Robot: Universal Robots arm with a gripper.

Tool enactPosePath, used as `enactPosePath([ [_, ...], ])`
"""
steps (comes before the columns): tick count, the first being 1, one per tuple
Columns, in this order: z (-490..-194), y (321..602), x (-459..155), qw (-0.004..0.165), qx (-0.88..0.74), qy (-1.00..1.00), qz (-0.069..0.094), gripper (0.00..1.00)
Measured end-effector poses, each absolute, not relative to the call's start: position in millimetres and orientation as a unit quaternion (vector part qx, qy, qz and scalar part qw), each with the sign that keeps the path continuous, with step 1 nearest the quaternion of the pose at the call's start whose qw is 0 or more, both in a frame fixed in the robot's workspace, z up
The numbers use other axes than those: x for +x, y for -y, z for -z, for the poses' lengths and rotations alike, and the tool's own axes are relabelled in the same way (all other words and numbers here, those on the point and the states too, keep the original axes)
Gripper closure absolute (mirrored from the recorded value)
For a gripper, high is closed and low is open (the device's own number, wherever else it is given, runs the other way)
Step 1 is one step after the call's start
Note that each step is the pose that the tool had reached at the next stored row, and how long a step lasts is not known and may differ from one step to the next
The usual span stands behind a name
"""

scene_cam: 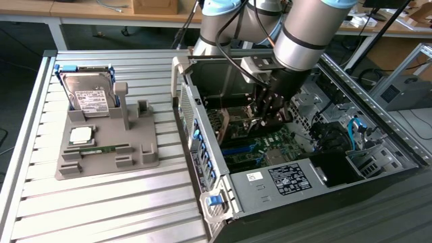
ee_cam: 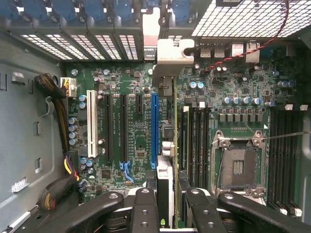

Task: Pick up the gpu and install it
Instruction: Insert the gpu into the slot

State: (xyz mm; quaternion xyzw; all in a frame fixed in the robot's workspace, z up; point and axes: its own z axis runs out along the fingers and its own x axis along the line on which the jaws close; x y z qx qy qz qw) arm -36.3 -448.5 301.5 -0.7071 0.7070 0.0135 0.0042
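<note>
closest to the wrist camera, the gripper (ee_cam: 169, 196) has its black jaws pinching the gpu (ee_cam: 169, 53) from both sides. the card is seen edge-on, running away from the jaws to its silver bracket, which sits at the slotted rear wall of the case. beyond the card lies the green motherboard (ee_cam: 138, 145). the gpu hangs just beside the long blue slot (ee_cam: 154, 128), between that slot and the black memory slots (ee_cam: 197, 141). whether its lower edge touches the board cannot be told. farther out to either side are a white slot (ee_cam: 91, 124) and the open cpu socket (ee_cam: 238, 165).

in the exterior view, the nearest thing is the power supply (scene_cam: 290, 178) with its white label, at the near end of the open computer case (scene_cam: 189, 101). deeper in, the gripper (scene_cam: 273, 109) reaches down inside the case over the motherboard, carried by the grey arm (scene_cam: 304, 35). to the exterior view's left of the case, on the ribbed metal bench (scene_cam: 101, 207), a grey holder (scene_cam: 101, 169) carries a green ram stick (scene_cam: 98, 150) lying flat and a square chip (scene_cam: 81, 134). behind them a hard drive (scene_cam: 88, 93) stands upright in a blue frame.
</note>
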Motion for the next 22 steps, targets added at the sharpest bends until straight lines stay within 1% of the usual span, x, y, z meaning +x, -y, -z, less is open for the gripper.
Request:
enactPosePath([
  [22,-297,462,-46,0.004,-0.707,-0.707,-0.013,0.73],
])
